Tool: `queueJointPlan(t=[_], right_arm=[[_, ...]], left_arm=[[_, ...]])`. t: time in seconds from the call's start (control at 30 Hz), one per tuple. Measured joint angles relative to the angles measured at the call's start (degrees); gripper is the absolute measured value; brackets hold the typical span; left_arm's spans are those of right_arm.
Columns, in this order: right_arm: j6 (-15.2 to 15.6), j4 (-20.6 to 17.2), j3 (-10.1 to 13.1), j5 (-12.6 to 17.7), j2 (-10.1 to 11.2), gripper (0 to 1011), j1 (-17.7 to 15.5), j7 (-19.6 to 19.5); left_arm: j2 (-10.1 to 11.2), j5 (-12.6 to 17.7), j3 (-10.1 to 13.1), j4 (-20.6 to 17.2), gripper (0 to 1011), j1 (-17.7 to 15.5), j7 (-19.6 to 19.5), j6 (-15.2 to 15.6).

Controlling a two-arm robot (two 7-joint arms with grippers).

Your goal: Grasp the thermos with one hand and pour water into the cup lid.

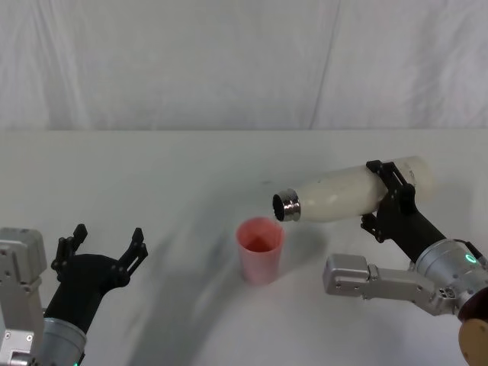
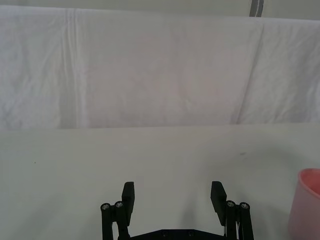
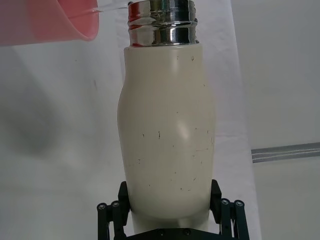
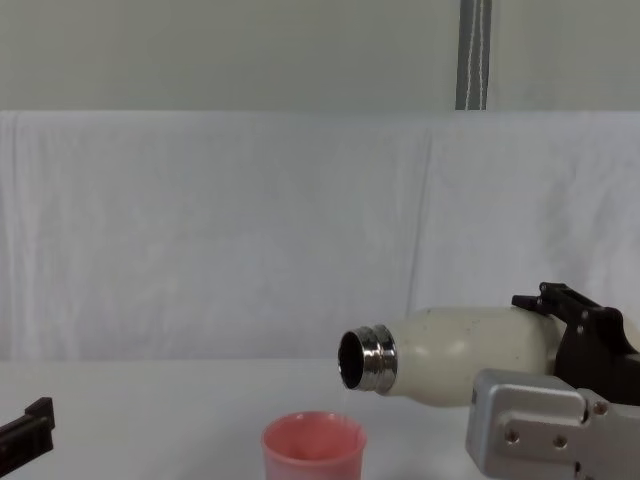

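Note:
My right gripper [image 1: 387, 194] is shut on the cream-white thermos [image 1: 347, 191], holding it almost level above the table with its steel neck [image 1: 287, 207] pointing left. The neck hangs just above and to the right of the pink cup lid [image 1: 260, 249], which stands upright on the table. The chest view shows the thermos [image 4: 460, 355] over the cup lid [image 4: 313, 446], with a thin thread of water under the mouth. From the right wrist, the thermos [image 3: 167, 135] sits between my fingers [image 3: 112, 212], its mouth at the cup lid's [image 3: 50, 20] rim. My left gripper [image 1: 103, 248] stands open at the near left.
The white table [image 1: 152, 175] runs back to a white cloth backdrop [image 1: 244, 61]. The cup lid's edge [image 2: 306, 205] shows beside my left gripper [image 2: 172, 196] in the left wrist view. A grey vertical bar [image 4: 473, 55] stands behind the cloth.

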Motion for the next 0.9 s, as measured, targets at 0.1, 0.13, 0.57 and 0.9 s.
queueJointPlan(t=[0.1, 0.13, 0.57, 0.9], right_arm=[[-0.02, 0.0, 0.0, 0.01, 0.0, 951, -0.02, 0.03], [-0.02, 0.0, 0.0, 0.01, 0.0, 951, -0.01, 0.03], [-0.04, -0.01, 0.0, 0.02, 0.02, 951, 0.02, 0.04], [-0.08, 0.03, -0.13, 0.02, -0.05, 951, 0.09, 0.05]], left_arm=[[0.0, 0.0, 0.0, 0.0, 1001, 0.0, 0.0, 0.0], [0.0, 0.0, 0.01, 0.0, 1001, 0.0, 0.0, 0.0], [0.0, 0.0, 0.0, 0.0, 1001, 0.0, 0.0, 0.0], [0.0, 0.0, 0.0, 0.0, 1001, 0.0, 0.0, 0.0]])
